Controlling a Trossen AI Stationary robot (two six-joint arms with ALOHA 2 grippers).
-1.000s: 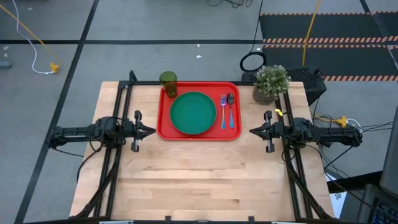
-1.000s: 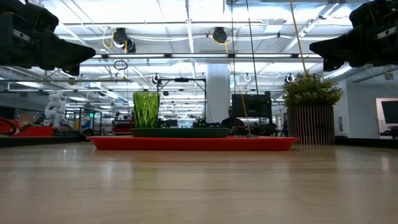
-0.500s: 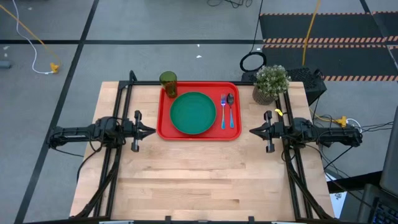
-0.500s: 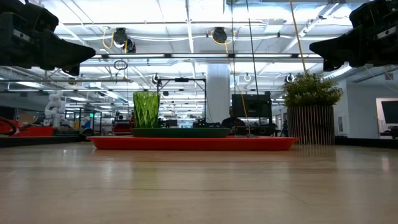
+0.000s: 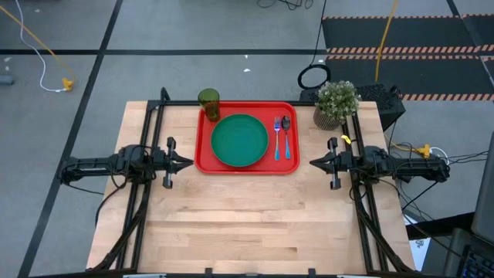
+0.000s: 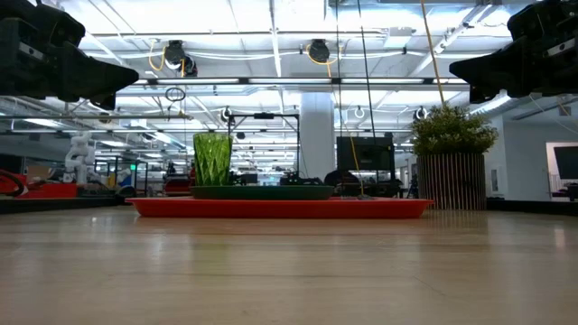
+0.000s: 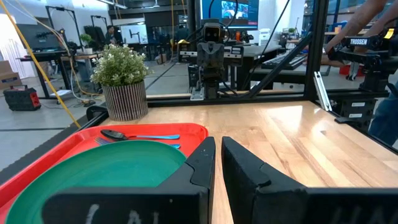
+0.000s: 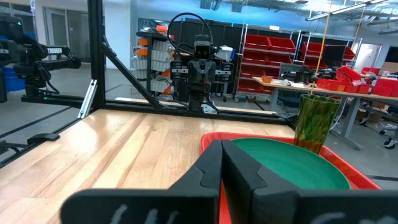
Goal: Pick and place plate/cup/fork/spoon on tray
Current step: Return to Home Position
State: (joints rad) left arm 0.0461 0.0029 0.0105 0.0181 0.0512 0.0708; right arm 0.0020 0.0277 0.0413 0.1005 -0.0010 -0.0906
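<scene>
1. Bright-red rectangular plastic tray (image 5: 207, 158) carried the round dark-green plate (image 5: 240, 140), blue-handled fork (image 5: 277, 139) and spoon (image 5: 286, 135).
2. Translucent olive-green cup (image 5: 208, 101) stood at the tray's far-left corner, seemingly on its rim.
3. Left pincer (image 5: 188, 163) and right pincer (image 5: 313, 163) clenched, empty, hovering over the worktop (image 5: 247, 224) either side.

Plate (image 5: 240, 140), fork (image 5: 277, 139), spoon (image 5: 286, 137) on tray (image 5: 204, 158); cup (image 5: 208, 102) behind.

Both arms are matte black, jointed and slim, each ending in a gripper, left gripper (image 5: 187, 163) and right gripper (image 5: 313, 162), of two tapered wedge-shaped fingers (a yellow tag (image 5: 345, 140) sits at the right wrist's 12 o'clock), with black cables trailing behind.
</scene>
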